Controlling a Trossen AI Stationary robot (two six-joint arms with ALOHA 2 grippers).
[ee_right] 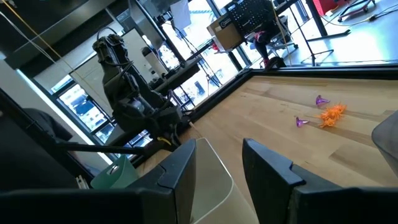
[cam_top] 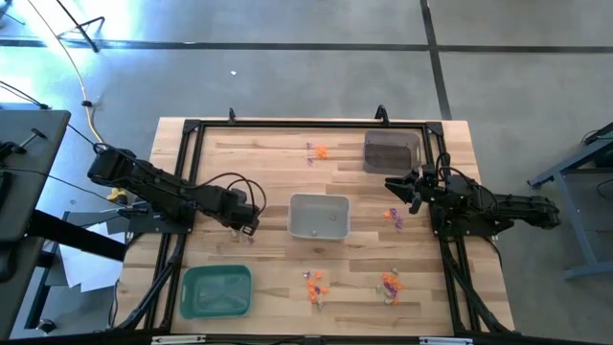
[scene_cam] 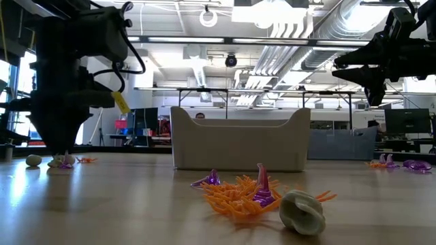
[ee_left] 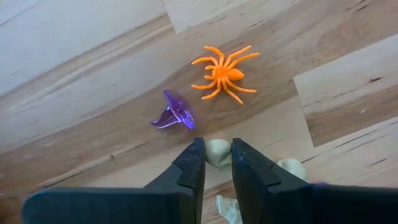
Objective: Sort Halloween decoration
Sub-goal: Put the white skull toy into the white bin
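We see the left gripper down on the wooden table, its fingers closing around a pale trinket half hidden between them; whether it is gripped we cannot tell. An orange spider and purple trinket lie just beyond. The right gripper hangs released above the table's right side.

Right pincer open over wooden table — orange, purple trinkets ahead.
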